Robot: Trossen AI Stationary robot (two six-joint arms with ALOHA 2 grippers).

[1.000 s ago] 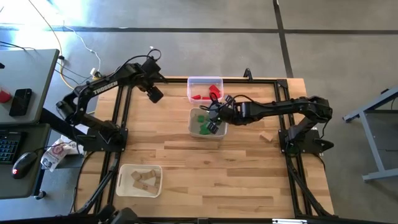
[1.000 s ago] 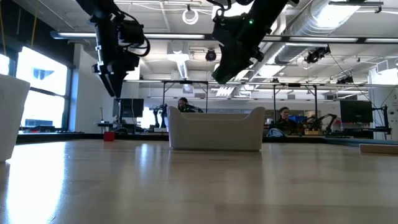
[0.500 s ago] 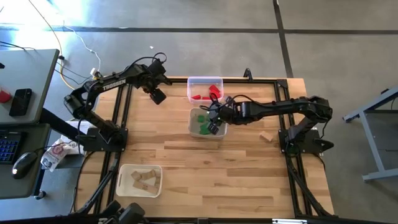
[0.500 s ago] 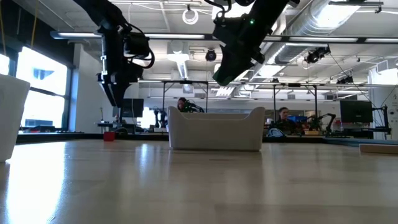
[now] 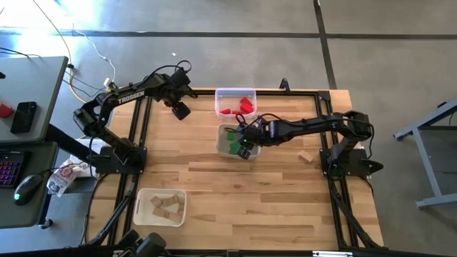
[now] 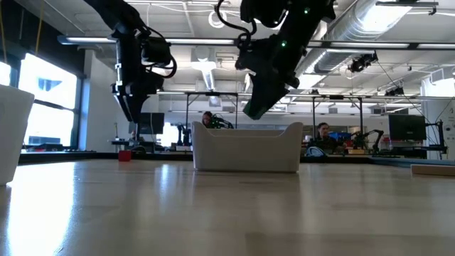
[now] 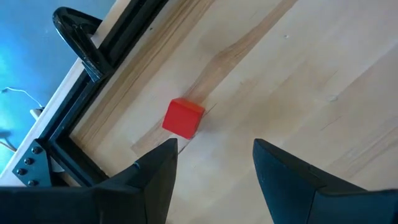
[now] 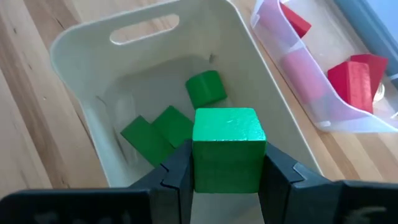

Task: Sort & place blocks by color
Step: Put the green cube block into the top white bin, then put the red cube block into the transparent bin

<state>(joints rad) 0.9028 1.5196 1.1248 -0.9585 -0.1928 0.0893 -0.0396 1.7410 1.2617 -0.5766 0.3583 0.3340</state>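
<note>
On the wood table, the right gripper clamps a green block above the white tray. The left gripper, half open, hovers near a red block by the far-left edge.

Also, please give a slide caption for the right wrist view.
Right gripper holds a green cube above the white tray.

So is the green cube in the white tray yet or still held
Still held: the right pincer grips the green cube above the white tray, over three green blocks inside.

Three trays on the table. Four green blocks visible. Two robot arms at work.
</note>
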